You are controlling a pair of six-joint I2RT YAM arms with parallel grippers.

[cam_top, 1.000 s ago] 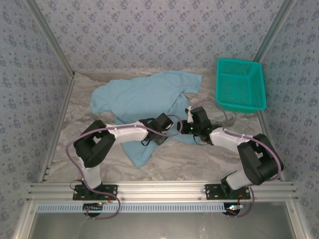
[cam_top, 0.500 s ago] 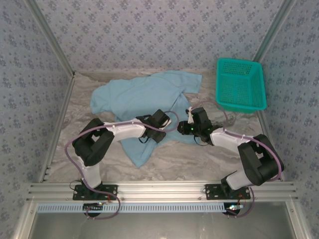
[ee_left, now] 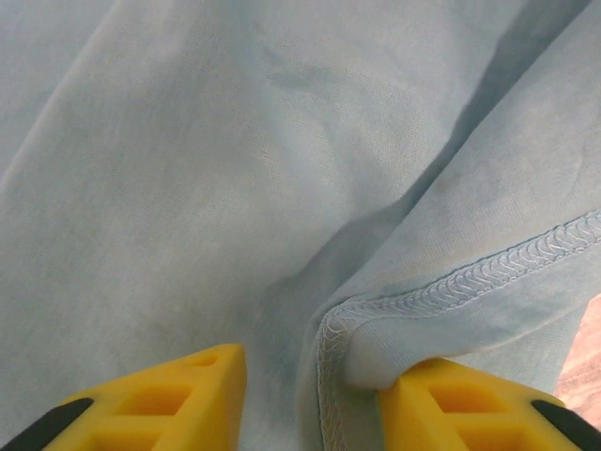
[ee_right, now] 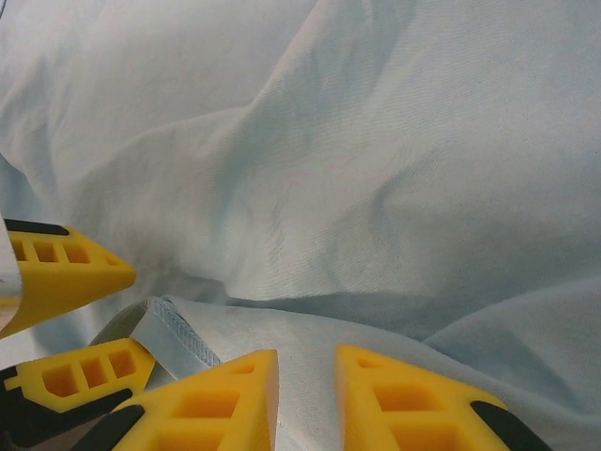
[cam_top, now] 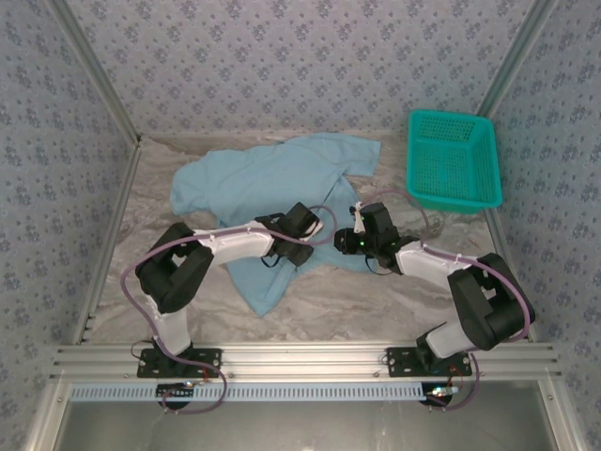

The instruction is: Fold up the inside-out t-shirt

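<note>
The inside-out t-shirt (cam_top: 263,178) is a light blue, crumpled spread across the back and middle of the table, with a narrow part trailing toward the front. Both grippers meet at its right near edge. My left gripper (cam_top: 310,230) stands over a stitched hem (ee_left: 470,272). Its yellow jaws (ee_left: 315,395) are apart, and the folded hem corner rests against the right finger. My right gripper (cam_top: 352,241) has its jaws (ee_right: 308,395) slightly apart above the t-shirt (ee_right: 376,188), with nothing between them. In the right wrist view the left gripper (ee_right: 141,315) sits beside the same hem.
A teal mesh basket (cam_top: 451,160) stands at the back right, just beyond the shirt's sleeve. Metal frame posts (cam_top: 103,85) and patterned walls close in the table on three sides. Bare marbled tabletop (cam_top: 376,301) lies in front of the shirt.
My left gripper has moved a little away from the bases, and its jaws have narrowed slightly. The right arm has barely moved.
</note>
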